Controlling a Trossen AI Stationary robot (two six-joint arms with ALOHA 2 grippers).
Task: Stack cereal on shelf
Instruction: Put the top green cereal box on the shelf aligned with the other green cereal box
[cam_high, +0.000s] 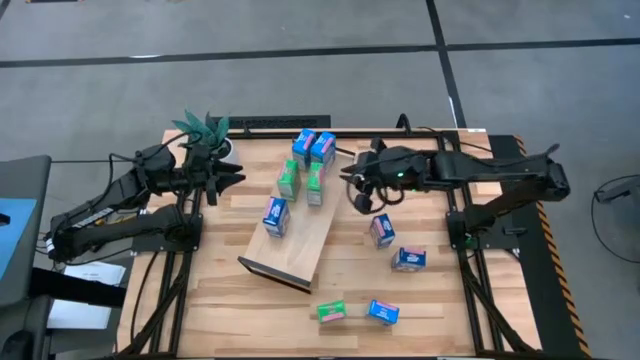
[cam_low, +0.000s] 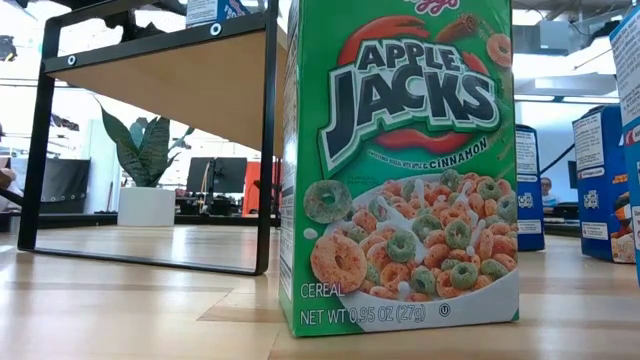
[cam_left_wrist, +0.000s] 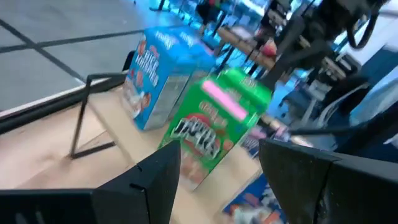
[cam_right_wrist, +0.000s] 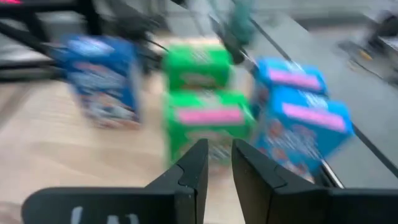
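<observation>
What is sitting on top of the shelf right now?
Five cereal cartons stand on the shelf: two blue at its far end, two green in front of them, one blue mid-board. Its underside is hidden.

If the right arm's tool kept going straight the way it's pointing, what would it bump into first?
Most likely the nearer green cereal box on the shelf: the right tool points straight at it, its fingers slightly apart. Depth is hard to judge.

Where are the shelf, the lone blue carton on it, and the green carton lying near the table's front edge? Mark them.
shelf (cam_high: 305, 245): high view, bare wood of its top board.
lone blue carton (cam_high: 275, 216): high view, its upper face.
green carton (cam_high: 331, 312): high view, its top side.
</observation>
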